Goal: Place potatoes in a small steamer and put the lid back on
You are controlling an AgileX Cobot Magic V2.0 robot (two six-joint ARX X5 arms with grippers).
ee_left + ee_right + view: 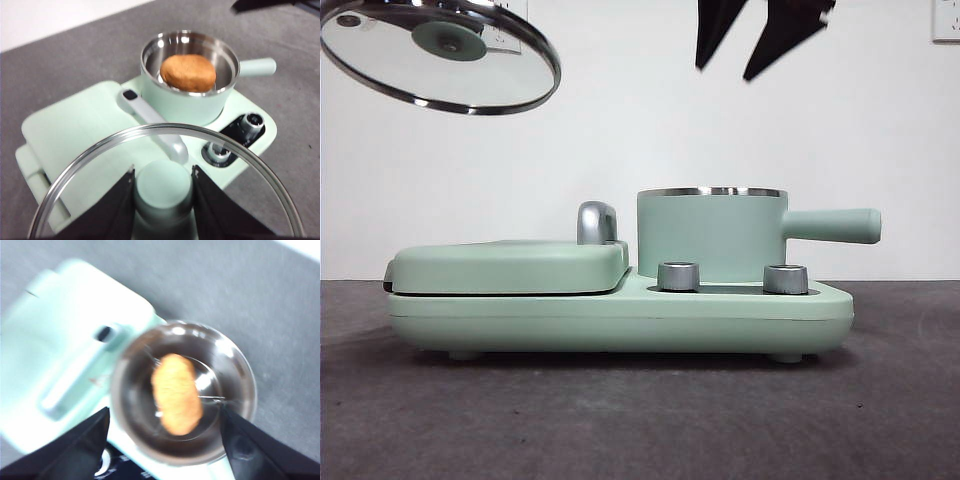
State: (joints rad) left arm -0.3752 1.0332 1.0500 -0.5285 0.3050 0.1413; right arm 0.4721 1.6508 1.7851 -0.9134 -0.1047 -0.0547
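Observation:
The orange-brown potato lies inside the mint-green steamer; it also shows in the right wrist view, blurred. My left gripper is shut on the mint-green knob of the glass lid, holding the lid tilted high at the upper left, away from the steamer. My right gripper is open and empty, directly above the steamer; its black jaws hang at the top of the front view.
The steamer stands on a mint-green cooker base with two steel dials, beside a closed flat grill plate with a chrome handle. The base sits on a grey mat before a white wall.

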